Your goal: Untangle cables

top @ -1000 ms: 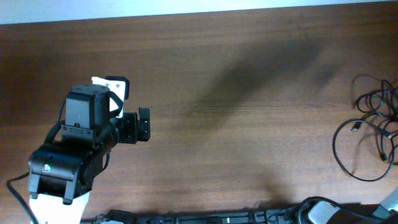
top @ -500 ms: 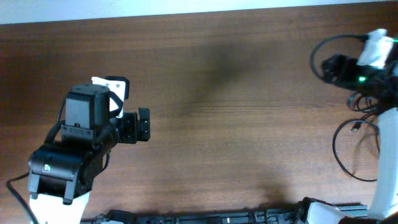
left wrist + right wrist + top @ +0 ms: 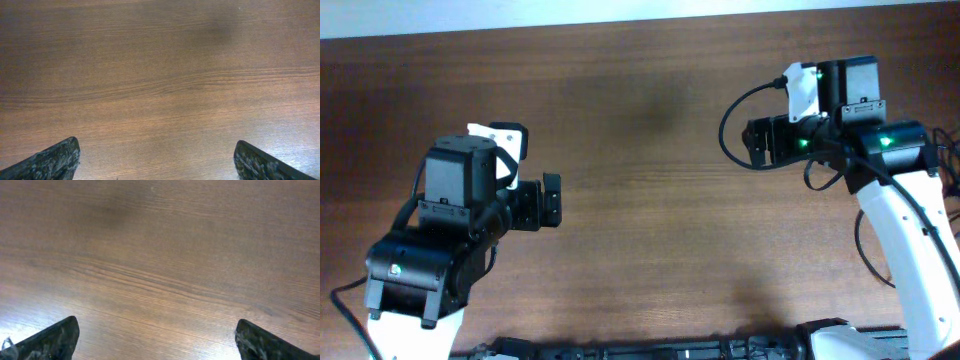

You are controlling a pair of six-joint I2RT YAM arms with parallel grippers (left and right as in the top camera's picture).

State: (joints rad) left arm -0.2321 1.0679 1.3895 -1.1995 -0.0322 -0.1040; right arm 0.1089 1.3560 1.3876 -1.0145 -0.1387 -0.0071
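Both empty with jaws spread wide: my right gripper points at table centre, cables lie behind it at the far right edge, well apart from my left gripper.

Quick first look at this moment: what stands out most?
The left tool and right tool face each other across a brown wooden table, both open and empty. The cables lie at the far right edge, mostly hidden behind the right arm, and neither tool touches them.
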